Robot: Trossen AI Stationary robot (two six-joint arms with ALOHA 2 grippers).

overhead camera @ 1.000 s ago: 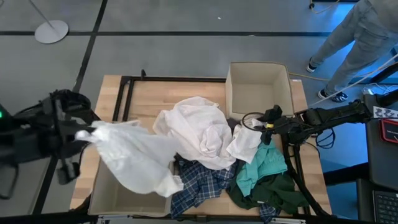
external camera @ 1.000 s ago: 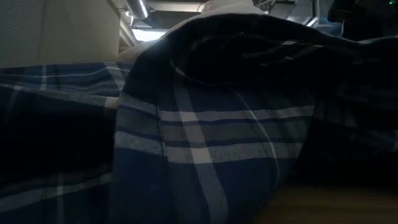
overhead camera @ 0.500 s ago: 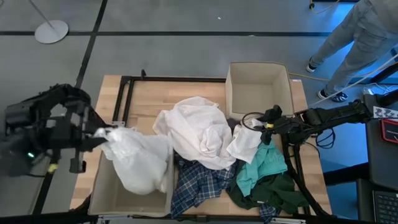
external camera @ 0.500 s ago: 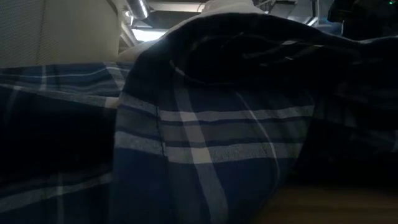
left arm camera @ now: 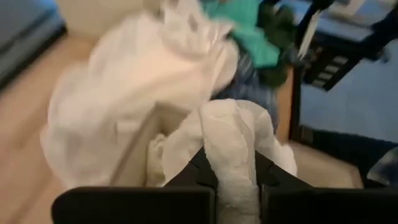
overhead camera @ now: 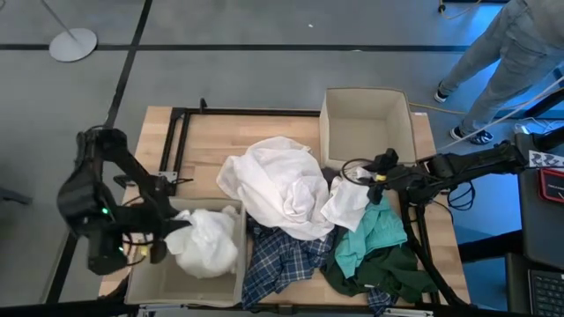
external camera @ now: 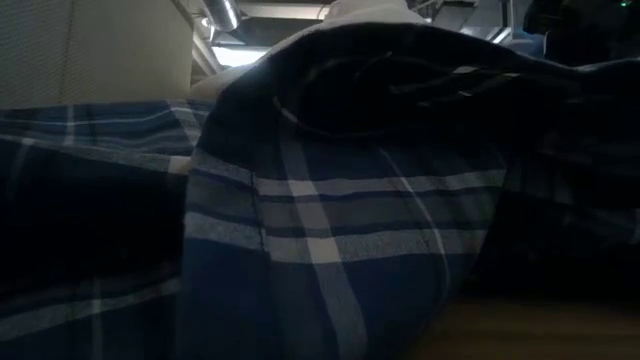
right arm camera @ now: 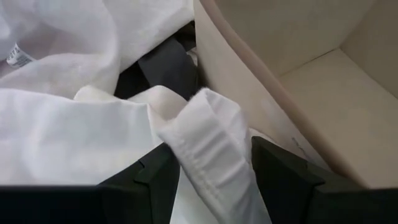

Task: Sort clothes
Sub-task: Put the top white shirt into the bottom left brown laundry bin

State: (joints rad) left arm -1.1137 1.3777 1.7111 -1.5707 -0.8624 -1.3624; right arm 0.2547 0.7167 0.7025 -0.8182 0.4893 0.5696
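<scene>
My left gripper (overhead camera: 174, 232) is shut on a white garment (overhead camera: 208, 244) that lies bunched in the near-left beige bin (overhead camera: 150, 280). My right gripper (overhead camera: 365, 180) is part open around another white garment (overhead camera: 346, 204) beside the far-right bin (overhead camera: 366, 123). A large white heap (overhead camera: 278, 185) lies mid-table. The plaid shirt (overhead camera: 282, 260), which fills the low view (external camera: 320, 240), spreads in front of it. The teal garment (overhead camera: 370, 236) and the dark green one (overhead camera: 388, 273) lie near right. A dark grey piece (right arm camera: 165, 68) shows under the white cloth. My left gripper pinches a bunched fold of the white garment (left arm camera: 231, 163) between its two fingers, slanting down from the table's left. The cloth hangs slack beyond the fingers into the bin. My right gripper has a stitched hem or cuff (right arm camera: 211, 155) of the white garment between its two part-open fingers, slanting down from the table's right. The rest of that garment lies slack on the pile.
A black metal frame (overhead camera: 176, 132) lies on the far left of the wooden table (overhead camera: 211, 132). A person (overhead camera: 507, 53) stands beyond the table's far right corner. The far-right bin's wall (right arm camera: 249, 68) stands close beside my right gripper.
My left gripper has gone down and toward the table's near edge and right, rolling its wrist, with the white garment still held. The garment, earlier stretched out above the table's left side, has gathered into a bunch inside the near-left bin.
</scene>
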